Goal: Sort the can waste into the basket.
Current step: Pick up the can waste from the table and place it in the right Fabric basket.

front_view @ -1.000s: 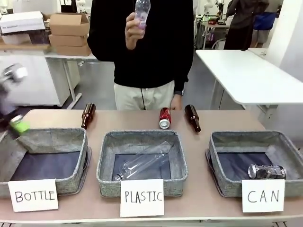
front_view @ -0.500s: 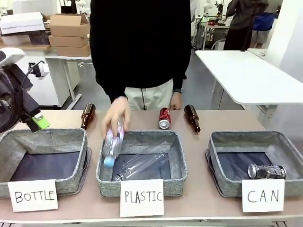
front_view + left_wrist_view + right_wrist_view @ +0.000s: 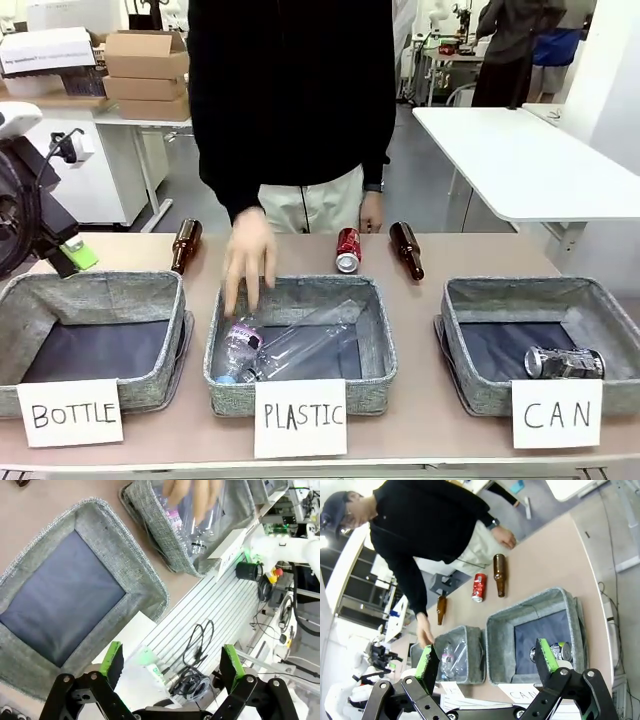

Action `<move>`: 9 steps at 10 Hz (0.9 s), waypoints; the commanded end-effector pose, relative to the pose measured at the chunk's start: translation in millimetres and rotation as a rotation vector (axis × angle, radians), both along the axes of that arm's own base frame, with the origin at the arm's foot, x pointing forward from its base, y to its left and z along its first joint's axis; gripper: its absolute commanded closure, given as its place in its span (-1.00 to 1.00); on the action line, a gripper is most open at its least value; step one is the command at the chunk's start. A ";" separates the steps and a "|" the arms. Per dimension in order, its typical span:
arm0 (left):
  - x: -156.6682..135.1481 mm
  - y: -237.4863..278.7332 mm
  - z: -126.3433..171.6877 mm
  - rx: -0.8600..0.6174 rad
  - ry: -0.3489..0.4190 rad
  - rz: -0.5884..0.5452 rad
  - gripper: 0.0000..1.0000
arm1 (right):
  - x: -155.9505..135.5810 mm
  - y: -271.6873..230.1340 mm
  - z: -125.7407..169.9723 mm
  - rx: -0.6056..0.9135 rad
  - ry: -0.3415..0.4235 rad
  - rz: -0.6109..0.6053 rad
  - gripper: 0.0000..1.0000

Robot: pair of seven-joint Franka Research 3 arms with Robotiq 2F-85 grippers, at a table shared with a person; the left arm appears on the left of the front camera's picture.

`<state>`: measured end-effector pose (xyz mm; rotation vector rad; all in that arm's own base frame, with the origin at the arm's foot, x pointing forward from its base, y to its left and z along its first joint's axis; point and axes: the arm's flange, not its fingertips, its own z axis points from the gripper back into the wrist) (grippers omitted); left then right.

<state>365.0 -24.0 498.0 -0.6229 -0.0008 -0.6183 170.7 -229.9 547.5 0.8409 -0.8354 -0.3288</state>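
The red can (image 3: pixel 347 250) with a silver top lies on the table behind the middle basket, also seen in the right wrist view (image 3: pixel 479 587). The silvery-grey can (image 3: pixel 563 362) lies on its side in the grey basket (image 3: pixel 540 291) signed "CAN" at the right, and the right wrist view shows that can (image 3: pixel 560 651) in the same basket (image 3: pixel 520 612). My left gripper (image 3: pixel 75 258) hangs at the left edge above the "BOTTLE" basket (image 3: pixel 110 292); its jaws stand open and empty (image 3: pixel 171 662). High over the table, my right gripper (image 3: pixel 486 659) is open and empty.
A person's hand (image 3: pixel 248 262) hovers over the "PLASTIC" basket (image 3: pixel 300 290), which holds clear plastic bottles (image 3: pixel 240 348). Two brown glass bottles (image 3: pixel 186 243) (image 3: pixel 406 249) lie on the table at the far side. A white table (image 3: pixel 520 160) stands behind at right.
The person brought a plastic bottle down from chest height into the "PLASTIC" basket and let it go. My left arm moved slightly at the left edge.
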 end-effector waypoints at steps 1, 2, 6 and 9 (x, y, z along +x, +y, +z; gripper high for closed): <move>-0.2 1.2 -1.5 0.003 -0.008 -0.008 -1.00 | 0.7 1.1 2.1 0.009 0.011 -0.011 -1.00; -0.2 1.2 -1.5 0.003 -0.008 -0.008 -1.00 | 0.7 1.1 2.1 0.009 0.011 -0.011 -1.00; -0.2 1.2 -1.5 0.003 -0.008 -0.008 -1.00 | 42.1 26.5 -0.2 0.000 0.086 0.116 -1.00; -0.2 1.2 -1.5 0.003 -0.008 -0.008 -1.00 | 176.0 168.9 63.7 -0.424 0.254 0.325 -1.00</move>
